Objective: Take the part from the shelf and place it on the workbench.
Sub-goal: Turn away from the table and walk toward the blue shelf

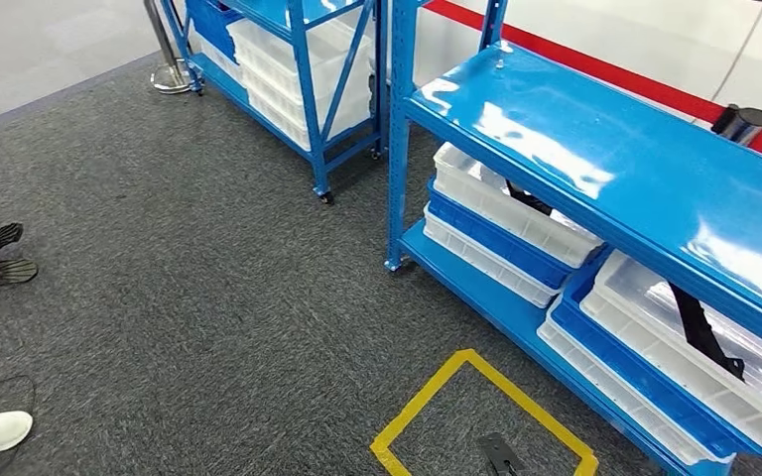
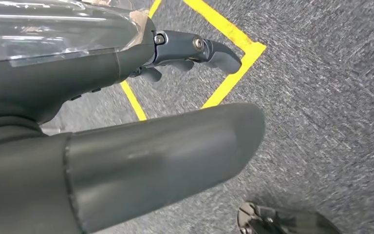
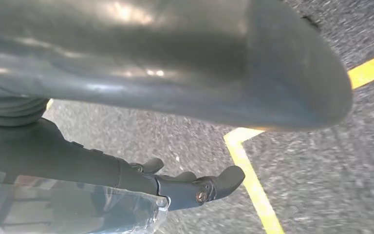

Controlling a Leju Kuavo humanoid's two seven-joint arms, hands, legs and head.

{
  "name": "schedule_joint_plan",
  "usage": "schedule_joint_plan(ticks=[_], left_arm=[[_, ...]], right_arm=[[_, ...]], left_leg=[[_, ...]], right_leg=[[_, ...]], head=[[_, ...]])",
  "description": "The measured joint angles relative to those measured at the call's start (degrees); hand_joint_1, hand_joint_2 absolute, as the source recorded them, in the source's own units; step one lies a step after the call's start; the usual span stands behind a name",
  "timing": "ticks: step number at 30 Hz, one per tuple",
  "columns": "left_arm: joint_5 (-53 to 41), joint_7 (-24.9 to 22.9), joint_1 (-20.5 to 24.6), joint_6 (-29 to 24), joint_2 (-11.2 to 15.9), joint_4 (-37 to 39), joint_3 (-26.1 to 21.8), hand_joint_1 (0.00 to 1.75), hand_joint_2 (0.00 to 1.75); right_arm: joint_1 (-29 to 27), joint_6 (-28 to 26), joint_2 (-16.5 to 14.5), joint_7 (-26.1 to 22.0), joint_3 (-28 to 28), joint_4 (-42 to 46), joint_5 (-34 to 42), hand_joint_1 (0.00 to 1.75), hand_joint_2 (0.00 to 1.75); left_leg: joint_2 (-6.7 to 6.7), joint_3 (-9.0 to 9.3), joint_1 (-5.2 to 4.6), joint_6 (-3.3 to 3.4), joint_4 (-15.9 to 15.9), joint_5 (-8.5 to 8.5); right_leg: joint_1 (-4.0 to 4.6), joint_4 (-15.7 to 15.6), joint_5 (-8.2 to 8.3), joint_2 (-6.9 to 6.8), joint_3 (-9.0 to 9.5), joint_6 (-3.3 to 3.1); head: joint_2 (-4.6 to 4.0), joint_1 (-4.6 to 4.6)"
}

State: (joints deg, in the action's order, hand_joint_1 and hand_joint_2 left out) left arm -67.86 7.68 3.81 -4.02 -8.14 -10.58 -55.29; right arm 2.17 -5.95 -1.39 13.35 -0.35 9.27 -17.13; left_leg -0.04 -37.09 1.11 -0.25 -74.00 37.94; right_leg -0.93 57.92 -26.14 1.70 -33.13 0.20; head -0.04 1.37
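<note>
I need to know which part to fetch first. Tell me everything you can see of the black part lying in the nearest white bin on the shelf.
The black part is a long, thin, dark strip, matte and hard-looking; its material cannot be told. It lies slantwise inside the white bin, its upper end hidden under the glossy blue shelf board, its lower end widening into a small irregular foot. It rests on the bin's inside. Neither hand touches it.

No writing, label, brand or number can be read anywhere here, neither on the blue shelf (image 1: 595,149) nor on its white bins (image 1: 516,213).
</note>
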Motion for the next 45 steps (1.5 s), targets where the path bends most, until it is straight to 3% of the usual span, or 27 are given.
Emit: schedule_joint_plan(ticks=[1,2,3,5,7,9,11,13,15,16,18,20,22,24,25,27,29,31,33,35,37,38,39,40,42,44,45], left_arm=[[0.0,-0.1,0.0,0.0,0.0,0.0,0.0,0.0,0.0],[0.0,-0.2,0.0,0.0,0.0,0.0,0.0,0.0,0.0],[0.0,-0.2,0.0,0.0,0.0,0.0,0.0,0.0,0.0],[0.0,-0.3,0.0,0.0,0.1,0.0,0.0,0.0,0.0],[0.0,-0.3,0.0,0.0,0.1,0.0,0.0,0.0,0.0],[0.0,-0.2,0.1,0.0,0.1,0.0,0.0,0.0,0.0],[0.0,-0.2,0.1,0.0,0.1,0.0,0.0,0.0,0.0],[0.0,-0.1,0.0,0.1,0.2,0.0,0.0,0.0,0.0],[-0.1,-0.1,-0.1,0.1,0.3,0.0,-0.1,0.0,0.0],[-0.1,-0.1,-0.1,0.1,0.3,0.0,-0.1,0.0,0.0],[-0.2,-0.1,0.0,0.3,0.3,0.0,0.0,0.0,0.0],[-0.2,-0.1,0.0,0.3,0.3,0.0,0.0,0.0,0.0],[-0.2,-0.1,0.0,0.3,0.4,0.0,0.0,0.0,0.0],[-0.3,-0.1,0.2,0.3,0.4,0.0,0.0,0.0,0.0],[-0.4,-0.1,0.3,0.3,0.4,0.0,0.0,0.0,0.0],[-0.5,-0.1,0.4,0.4,0.3,0.0,0.0,0.0,0.0],[-0.5,0.0,0.2,0.5,0.3,0.0,0.0,0.0,0.0],[-0.5,0.0,0.0,0.5,0.3,0.0,0.0,0.0,0.0],[-0.6,0.0,0.0,0.5,0.4,0.0,0.0,0.0,0.0],[-0.6,0.0,0.0,0.5,0.4,0.0,0.0,0.0,0.0],[-0.6,0.1,0.0,0.6,0.4,0.0,0.0,0.0,0.0],[-0.6,0.1,0.0,0.6,0.4,0.0,0.0,0.0,0.0],[-0.6,0.1,0.0,0.6,0.3,0.0,0.0,0.0,0.0],[-0.6,0.2,0.1,0.5,0.3,0.0,0.0,0.0,0.0],[-0.6,0.2,0.2,0.5,0.3,0.0,-0.1,0.0,0.0],[-0.6,0.2,0.1,0.5,0.4,0.0,-0.1,0.0,0.0],[-0.6,0.2,0.0,0.4,0.4,0.0,-0.1,0.0,0.0]], right_arm=[[-0.1,0.0,0.0,0.0,0.0,0.0,0.0,0.0,0.0],[-0.2,0.0,0.0,0.0,0.0,0.0,0.0,0.0,0.0],[-0.2,0.0,0.0,0.0,0.0,0.0,0.0,0.0,0.0],[-0.1,0.0,0.0,0.0,0.0,0.0,0.0,0.0,0.0],[-0.1,0.0,0.0,0.0,0.0,0.0,-0.1,0.0,0.0],[-0.4,0.0,0.0,0.0,0.0,0.0,0.0,0.0,0.0],[-0.6,0.0,-0.1,-0.1,0.0,0.0,0.1,0.0,0.0],[-0.3,-0.1,-0.2,-0.2,0.0,0.0,0.2,0.0,0.0],[-0.3,-0.1,-0.2,-0.2,-0.1,0.0,0.4,0.0,0.0],[-0.3,-0.1,-0.2,-0.2,-0.1,0.0,0.5,0.0,0.0],[-0.5,-0.1,-0.2,-0.2,-0.1,0.0,0.7,0.0,0.0],[-0.3,-0.1,-0.2,-0.2,-0.3,0.0,1.0,0.0,0.0],[-0.1,-0.2,-0.3,-0.1,-0.6,0.0,1.1,0.0,0.0],[-0.1,-0.2,-0.3,-0.1,-0.9,0.0,1.1,0.0,0.0],[-0.2,-0.2,-0.3,0.0,-1.0,0.0,1.2,0.0,0.0],[-0.2,-0.1,-0.3,0.1,-1.4,0.0,2.0,0.0,0.0],[0.0,0.0,-0.3,0.2,-2.2,0.0,3.4,0.0,0.0],[0.0,0.1,-0.4,0.2,-3.1,0.0,4.9,0.0,0.0],[-0.1,0.1,-0.5,0.1,-4.2,0.0,6.1,0.0,0.0],[-0.1,0.2,-0.5,0.1,-5.1,0.0,6.4,0.0,0.0],[0.1,0.2,-0.6,0.1,-5.7,0.0,6.1,0.0,0.0],[0.1,0.2,-0.6,0.1,-5.8,0.0,6.0,0.0,0.0],[0.0,0.2,-0.7,0.1,-5.8,0.0,5.9,0.0,0.0],[-0.2,0.3,-0.7,0.1,-5.9,0.0,5.9,0.0,0.0],[-0.3,0.3,-0.7,0.1,-5.9,0.0,5.8,0.0,0.0],[-0.1,0.3,-0.8,0.1,-5.9,0.0,5.6,0.0,0.0],[0.0,0.3,-0.8,0.1,-5.9,0.0,5.4,0.0,0.0]], left_leg=[[-0.13,-0.6,0.02,-0.01,-0.5,-0.68],[-0.27,-0.09,0.1,0.01,1.3,-2.45],[-0.7,1.24,0.24,0.02,4.7,-4.74],[-3.15,4.16,0.65,0.05,11.6,-8.08],[-4.42,5.16,0.55,0.33,14.3,-8.79],[-3.07,5.22,0.24,1.12,14.6,-9.16],[-1.68,5.43,0.2,2.05,15.2,-9.56],[-0.02,5.51,-0.05,2.6,15.4,-9.63],[1.71,5.45,-0.29,2.76,15.4,-9.53],[2.48,5.45,-0.32,2.74,15.4,-9.45],[3.88,5.61,-0.3,2.51,15.4,-9.27],[5.17,6.0,-0.49,1.94,15.4,-8.89],[6.28,6.49,-0.77,1.24,15.4,-8.46],[7.37,7.01,-0.67,0.57,15.5,-8.16],[6.99,7.16,-0.45,0.24,15.3,-7.81],[3.99,5.97,-0.07,-0.21,12.1,-5.52],[0.76,2.49,0.07,-0.23,4.9,-1.89],[-0.05,-0.59,0.08,-0.21,-0.2,-0.53],[-0.4,-0.13,0.12,-0.1,2.2,-3.54],[-2.81,2.84,0.41,-0.01,9.4,-7.65],[-4.98,4.61,0.5,0.18,13.7,-9.05],[-5.11,4.82,0.32,0.42,14.2,-8.92],[-4.33,4.91,0.15,0.79,14.4,-9.01],[-3.6,5.13,0.08,1.26,14.7,-9.19],[-2.04,5.6,0.12,2.14,15.5,-9.57],[-0.25,5.8,-0.01,2.59,15.7,-9.57],[0.68,5.81,-0.07,2.64,15.7,-9.48]], right_leg=[[0.06,0.0,-0.01,0.88,0.06,0.0],[0.07,0.0,-0.01,1.76,0.17,0.02],[0.05,0.1,-0.01,2.61,0.27,0.05],[0.25,0.4,-0.08,4.18,0.18,0.42],[0.37,0.5,0.04,5.43,-0.32,1.21],[0.16,0.4,0.27,6.17,-0.98,2.0],[0.24,2.5,-0.78,3.75,-2.38,2.24],[0.32,9.0,-3.75,0.2,-5.7,1.91],[0.16,15.8,-6.17,-0.91,-9.09,1.93],[0.07,16.6,-6.24,-1.1,-9.45,2.25],[-0.15,11.6,-4.15,-2.0,-6.61,3.22],[-0.11,3.7,-1.67,-4.74,-2.2,3.64],[0.26,0.8,-0.75,-6.19,-0.43,3.1],[0.38,0.8,-0.6,-4.93,-0.5,2.3],[0.19,0.7,-0.54,-4.23,-0.42,1.94],[-0.32,0.4,-0.41,-2.83,-0.06,0.84],[-0.19,0.4,-0.42,-1.4,-0.05,0.07],[0.11,0.4,-0.41,0.32,-0.01,-0.15],[0.23,0.5,-0.41,2.08,0.11,-0.17],[0.39,0.8,-0.49,3.68,0.05,0.03],[0.51,1.0,-0.49,5.04,-0.33,0.62],[0.47,0.9,-0.42,5.73,-0.59,1.09],[0.29,0.8,-0.3,6.38,-0.87,1.53],[0.18,0.9,-0.3,6.09,-1.14,1.88],[0.26,3.3,-1.54,3.13,-2.54,2.06],[0.26,9.8,-4.58,-0.19,-5.84,1.79],[0.15,13.4,-5.98,-0.75,-7.7,1.81]], head=[[0.0,0.0],[0.0,0.0],[0.0,-0.01],[0.0,0.03],[0.0,0.08],[0.0,0.09],[0.0,0.24],[0.0,0.46],[0.0,0.53],[0.0,0.53],[0.0,0.53],[0.0,0.53],[0.0,0.48],[0.0,0.42],[0.0,0.39],[0.0,0.28],[0.0,0.17],[0.0,0.16],[0.0,0.16],[0.0,0.16],[0.0,0.21],[0.0,0.23],[0.0,0.25],[0.0,0.24],[0.0,0.4],[0.0,0.6],[0.0,0.62]])
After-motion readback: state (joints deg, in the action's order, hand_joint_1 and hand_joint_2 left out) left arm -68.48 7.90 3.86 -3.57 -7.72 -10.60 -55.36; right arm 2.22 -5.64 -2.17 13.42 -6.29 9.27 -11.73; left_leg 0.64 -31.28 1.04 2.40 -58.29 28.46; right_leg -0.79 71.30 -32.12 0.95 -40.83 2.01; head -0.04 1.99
